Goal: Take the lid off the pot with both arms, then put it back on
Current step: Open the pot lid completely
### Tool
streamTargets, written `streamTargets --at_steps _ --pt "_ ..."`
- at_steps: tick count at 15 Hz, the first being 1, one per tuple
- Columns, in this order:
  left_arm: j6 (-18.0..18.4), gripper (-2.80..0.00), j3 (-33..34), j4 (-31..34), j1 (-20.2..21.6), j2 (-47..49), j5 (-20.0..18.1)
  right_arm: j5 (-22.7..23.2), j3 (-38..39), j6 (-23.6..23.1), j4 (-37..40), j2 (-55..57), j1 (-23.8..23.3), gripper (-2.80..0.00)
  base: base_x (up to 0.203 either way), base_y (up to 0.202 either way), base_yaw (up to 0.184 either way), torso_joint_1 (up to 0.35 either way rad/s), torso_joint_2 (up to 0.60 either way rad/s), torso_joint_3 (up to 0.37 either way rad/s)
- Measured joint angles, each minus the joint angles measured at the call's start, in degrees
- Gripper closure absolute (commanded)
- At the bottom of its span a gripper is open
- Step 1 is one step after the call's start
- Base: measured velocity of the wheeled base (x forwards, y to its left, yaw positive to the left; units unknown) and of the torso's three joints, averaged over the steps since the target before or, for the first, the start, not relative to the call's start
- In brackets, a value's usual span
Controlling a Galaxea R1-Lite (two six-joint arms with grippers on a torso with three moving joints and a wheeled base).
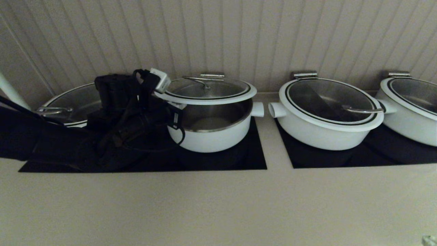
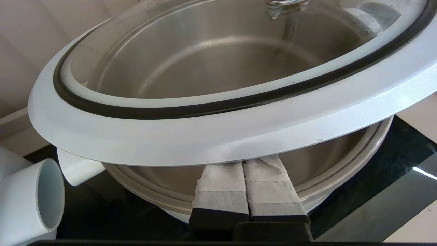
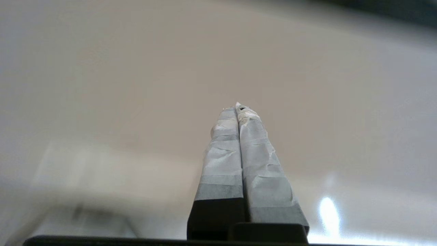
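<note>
One lid (image 1: 208,89) tilted above pot (image 1: 213,131), resting on left tool (image 2: 244,164)

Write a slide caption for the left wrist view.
Left gripper, fingers together, props the white-rimmed lid tilted above the steel-lined pot.

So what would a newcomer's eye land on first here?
The lid hangs tilted above the open pot, its left edge resting on the shut fingers of the left gripper. Beside it on the right sit two wider white pots with their lids on. The right gripper is moving, shut, over bare counter.
</note>
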Motion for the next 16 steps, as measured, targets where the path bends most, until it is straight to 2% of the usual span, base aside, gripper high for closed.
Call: streamTargets --at_steps 4,16 --pt "0.10 0.00 -0.15 -0.05 -0.02 0.67 -0.01 -2.95 -0.10 0.04 11.51 -3.51 1.02 0.00 0.000 0.000 0.000 0.000 0.00 0.000" --pt "-0.02 0.00 -0.13 -0.06 -0.09 1.28 -0.01 -3.01 -0.35 0.08 12.20 -4.37 1.67 0.00 0.000 0.000 0.000 0.000 0.00 0.000"
